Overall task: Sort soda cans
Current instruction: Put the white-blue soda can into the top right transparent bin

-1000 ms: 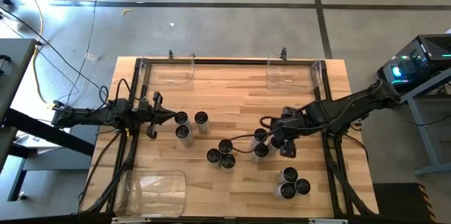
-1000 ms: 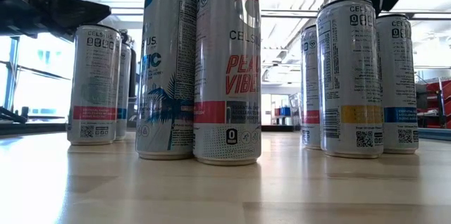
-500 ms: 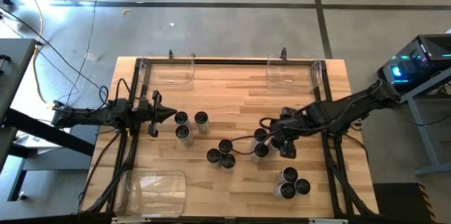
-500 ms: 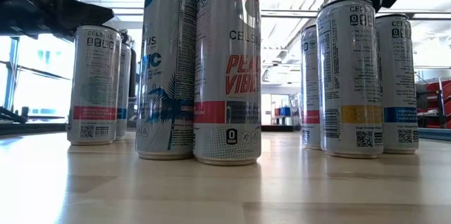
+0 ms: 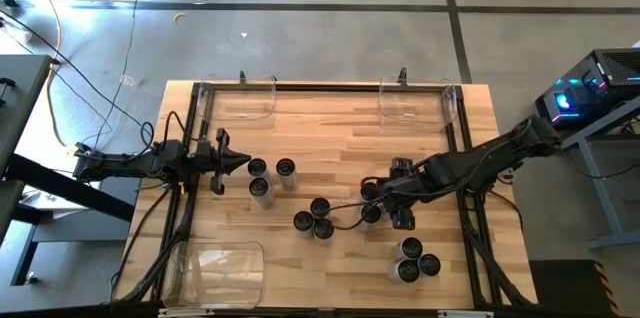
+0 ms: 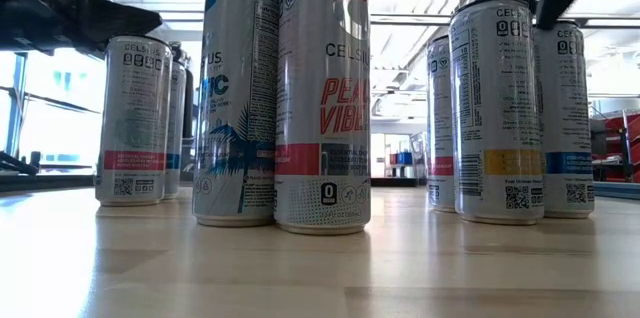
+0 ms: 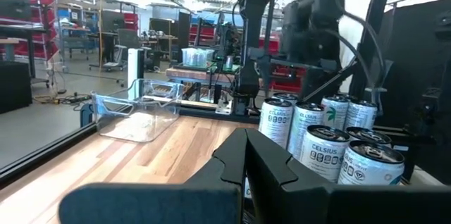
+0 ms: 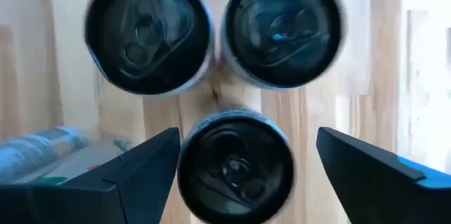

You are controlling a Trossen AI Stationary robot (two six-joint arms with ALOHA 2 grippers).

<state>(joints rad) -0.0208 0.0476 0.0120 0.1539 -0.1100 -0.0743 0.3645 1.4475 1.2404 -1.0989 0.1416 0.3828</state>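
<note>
The right claw [image 5: 378,201] hung spread wide over a cluster of three cans [image 8: 236,168] right of the table's [image 5: 340,138] middle, its two fingers [image 8: 134,171] standing either side of the nearest can without gripping it. The other cans stood upright in small groups across the middle and near the front right. The left claw [image 5: 243,165] was shut and empty, pointing at a can [image 5: 257,168] just beside its tip.

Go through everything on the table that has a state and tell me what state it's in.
Soda cans: all upright, tops unopened, in four clusters.
Right end effector: open, poised over a can in the right-centre cluster.
Left end effector: shut, holding nothing, beside the left cluster.
Clear bins: no cans inside.
</note>
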